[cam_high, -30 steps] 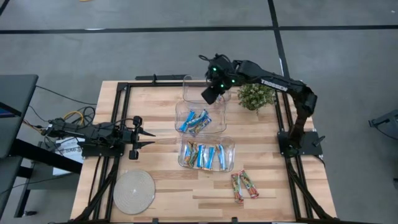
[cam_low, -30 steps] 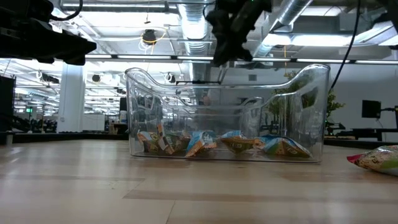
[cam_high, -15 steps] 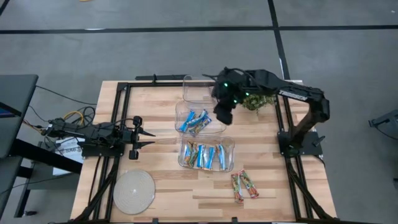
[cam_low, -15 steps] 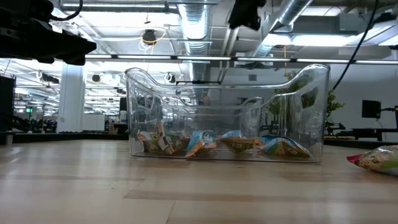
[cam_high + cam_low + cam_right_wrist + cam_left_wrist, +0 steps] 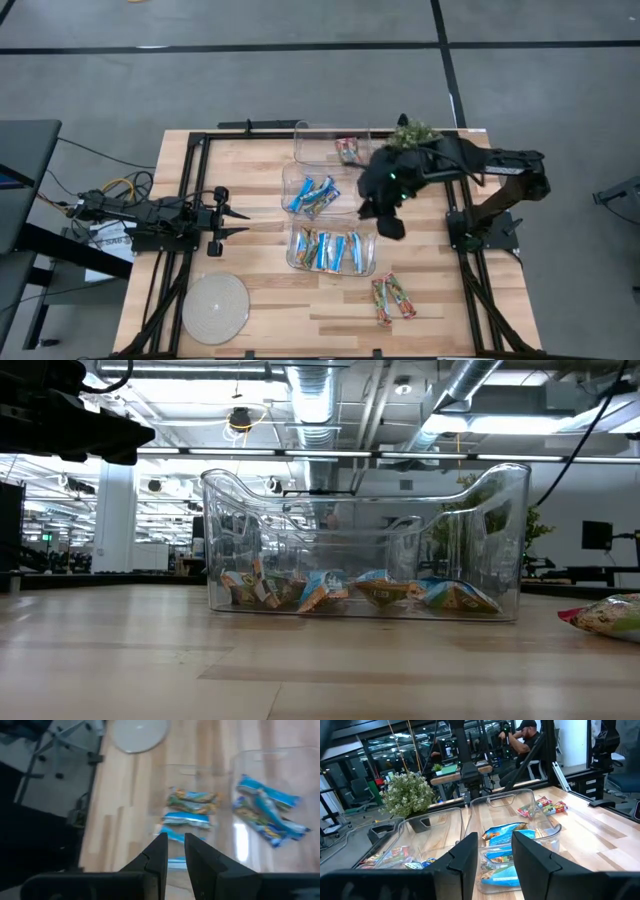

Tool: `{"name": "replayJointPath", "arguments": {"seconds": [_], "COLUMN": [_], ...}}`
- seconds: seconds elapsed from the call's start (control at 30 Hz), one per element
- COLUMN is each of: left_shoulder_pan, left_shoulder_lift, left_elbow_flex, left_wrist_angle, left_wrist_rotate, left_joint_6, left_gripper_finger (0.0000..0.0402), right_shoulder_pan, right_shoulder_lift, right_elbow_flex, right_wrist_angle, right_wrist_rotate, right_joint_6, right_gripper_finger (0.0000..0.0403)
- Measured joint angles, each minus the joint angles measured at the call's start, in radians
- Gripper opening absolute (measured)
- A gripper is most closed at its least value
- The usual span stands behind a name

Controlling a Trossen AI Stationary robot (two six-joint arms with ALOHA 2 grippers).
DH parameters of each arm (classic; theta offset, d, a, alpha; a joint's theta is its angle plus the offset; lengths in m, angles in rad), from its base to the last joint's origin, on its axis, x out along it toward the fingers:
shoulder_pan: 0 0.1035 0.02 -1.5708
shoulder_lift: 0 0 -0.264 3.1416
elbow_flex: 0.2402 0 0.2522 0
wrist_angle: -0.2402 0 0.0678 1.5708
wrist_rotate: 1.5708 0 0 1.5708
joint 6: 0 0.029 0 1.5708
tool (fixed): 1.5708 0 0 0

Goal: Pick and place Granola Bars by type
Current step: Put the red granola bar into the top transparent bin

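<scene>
Three clear bins stand in a row down the table's middle. The far bin [image 5: 325,143] holds two red-green-orange bars [image 5: 347,150]. Bright blue bars [image 5: 313,195] lie in the middle bin, and tan-brown-and-blue bars [image 5: 330,250] lie in the near bin. Two red-green-orange bars [image 5: 393,297] lie flat on the table near its front edge. My right gripper [image 5: 392,228] hangs high between the middle and near bins, slanting down, open by a narrow gap [image 5: 176,851] with nothing in it. My left gripper [image 5: 240,221] rests level at the table's left, open [image 5: 495,855] and empty.
A potted plant [image 5: 412,133] stands at the far right, beside the right arm. A round pale plate [image 5: 215,307] lies at the near left. In the low view the near bin [image 5: 365,550] fills the middle, with one loose bar [image 5: 610,615] at the right.
My right gripper has swung from above the far bin toward the table's near edge and right, rising out of the low view and rolling as it went. The red-green-orange bars in the far bin show now that the arm has left.
</scene>
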Motion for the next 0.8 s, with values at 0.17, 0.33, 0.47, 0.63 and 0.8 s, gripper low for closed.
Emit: {"name": "replayJointPath", "arguments": {"seconds": [0.17,0.33,0.47,0.63,0.8], "left_shoulder_pan": [0.000,0.000,0.000,0.000,0.000], "left_shoulder_lift": [0.000,0.000,0.000,0.000,0.000], "left_elbow_flex": [0.000,0.000,0.000,0.000,0.000], "left_wrist_angle": [0.000,0.000,0.000,0.000,0.000], "left_wrist_rotate": [0.000,0.000,0.000,0.000,0.000], "left_joint_6": [0.000,0.000,0.000,0.000,0.000], "left_gripper_finger": [0.0114,0.0114,0.0114,0.0114,0.0114], "right_shoulder_pan": [0.110,0.213,0.298,0.394,0.481], "right_shoulder_lift": [-0.017,-0.027,-0.028,-0.021,-0.002], "right_elbow_flex": [0.000,0.000,0.000,0.000,0.001], "right_wrist_angle": [-0.001,-0.013,-0.046,-0.095,-0.161], "right_wrist_rotate": [0.000,0.012,0.076,0.153,0.214], "right_joint_6": [0.061,0.122,0.178,0.256,0.358], "right_gripper_finger": [0.0057,0.0057,0.0057,0.0057,0.0057]}}
